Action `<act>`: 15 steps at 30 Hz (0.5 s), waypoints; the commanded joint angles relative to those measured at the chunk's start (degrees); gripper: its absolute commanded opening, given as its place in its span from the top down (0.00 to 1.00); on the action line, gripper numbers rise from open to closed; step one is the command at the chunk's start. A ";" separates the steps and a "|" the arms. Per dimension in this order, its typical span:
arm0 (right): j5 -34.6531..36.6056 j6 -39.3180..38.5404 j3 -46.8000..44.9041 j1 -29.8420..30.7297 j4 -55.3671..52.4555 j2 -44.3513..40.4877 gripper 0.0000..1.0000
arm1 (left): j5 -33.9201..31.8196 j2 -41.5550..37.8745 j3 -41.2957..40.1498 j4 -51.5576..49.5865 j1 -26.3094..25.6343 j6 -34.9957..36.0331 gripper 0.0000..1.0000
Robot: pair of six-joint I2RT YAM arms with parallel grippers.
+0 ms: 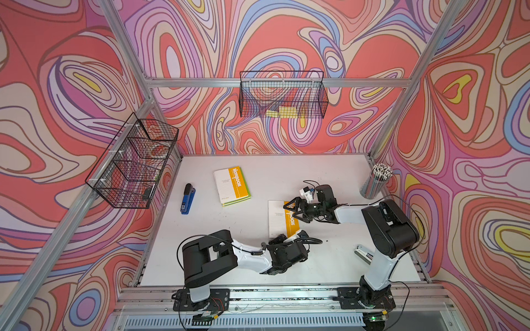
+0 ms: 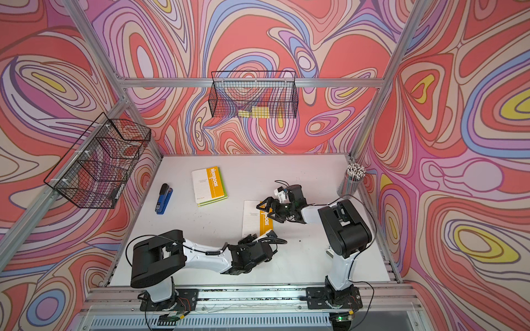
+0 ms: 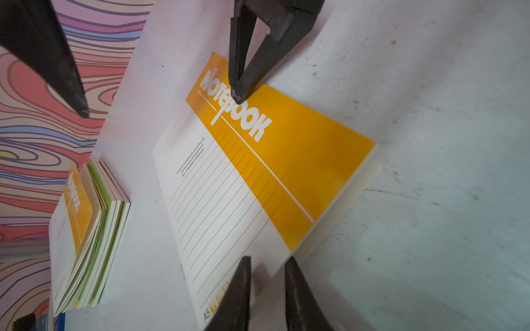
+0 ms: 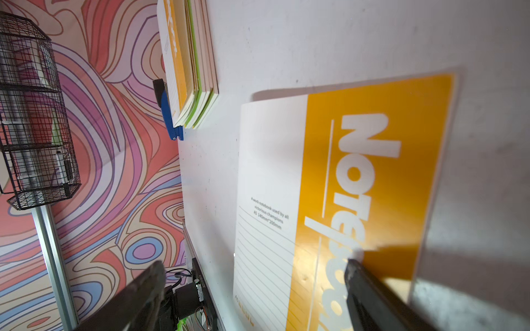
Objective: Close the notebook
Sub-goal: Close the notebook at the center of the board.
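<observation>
Right gripper [image 1: 290, 211] wide apart, one tip on notebook [image 1: 278, 222] | left gripper [image 3: 268, 260] slightly apart at its edge | stack [image 1: 232, 186], stapler [image 1: 187, 199] nearby

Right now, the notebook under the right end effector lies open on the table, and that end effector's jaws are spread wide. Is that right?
Not quite: the notebook is closed. The left wrist view shows its orange-and-white cover facing up over the pages. The rest holds: it lies on the table under the right end effector, whose jaws are spread wide.
</observation>
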 commanded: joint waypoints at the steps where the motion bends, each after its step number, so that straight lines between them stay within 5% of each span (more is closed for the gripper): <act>1: 0.89 -0.20 -0.92 0.38 1.64 1.66 0.02 | 0.64 -3.76 0.78 -2.03 -1.60 0.10 0.57; 10: 0.54 -0.42 -0.64 0.36 1.59 2.10 0.02 | 5.74 -16.87 -2.92 -1.96 -2.13 -0.38 0.40; 15: 0.41 -0.49 -1.27 0.36 1.65 1.68 0.02 | 12.36 -27.10 -6.99 -2.02 3.60 -5.53 0.45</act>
